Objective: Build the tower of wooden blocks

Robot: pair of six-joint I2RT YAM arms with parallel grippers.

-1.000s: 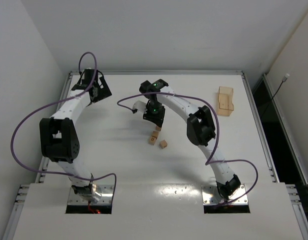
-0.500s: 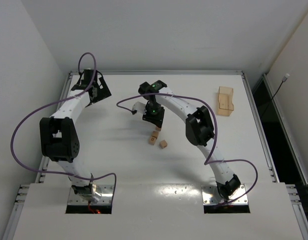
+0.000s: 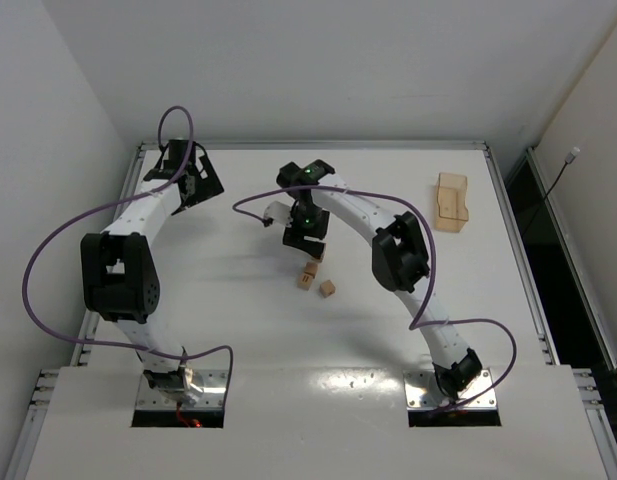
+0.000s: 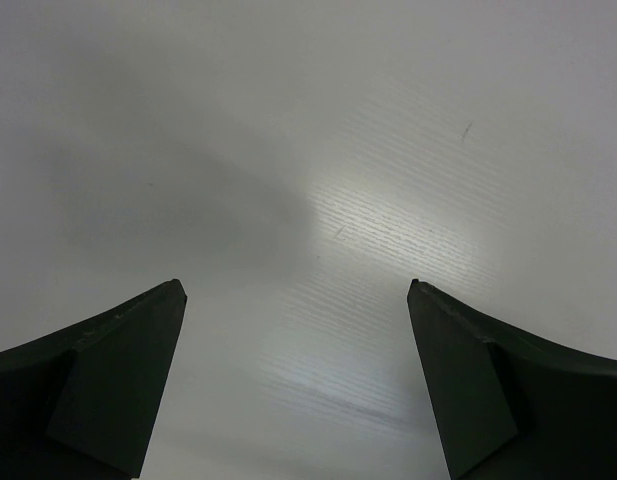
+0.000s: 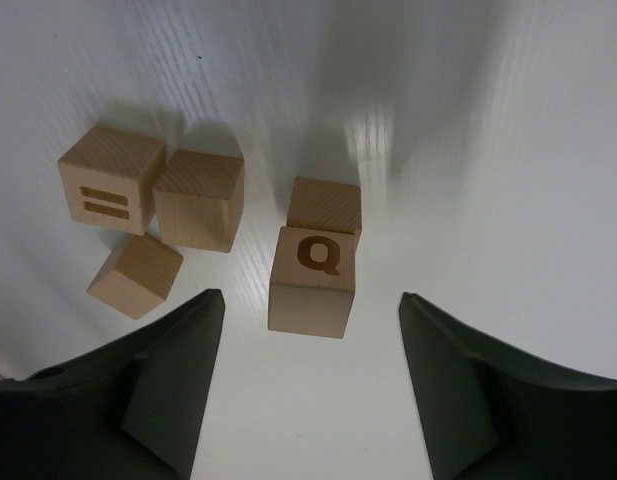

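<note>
Several small tan wood blocks lie loose at the table's middle. In the right wrist view a block marked Q sits on top of a plain block. To the left are a block with two dark bars, a plain block and a smaller-looking one. An upright tower of two blocks shows. My right gripper is open and empty, around the Q block, which sits between its fingers. My left gripper is open and empty over bare table at the back left.
A larger pale wooden slab piece stands at the back right. Purple cables loop over both arms. A metal rail runs along the table's far edge, and white walls close in on the left and the back.
My right gripper has drawn back a little toward the far left, uncovering more of the block nearest it. The blocks and the left arm have not moved.
</note>
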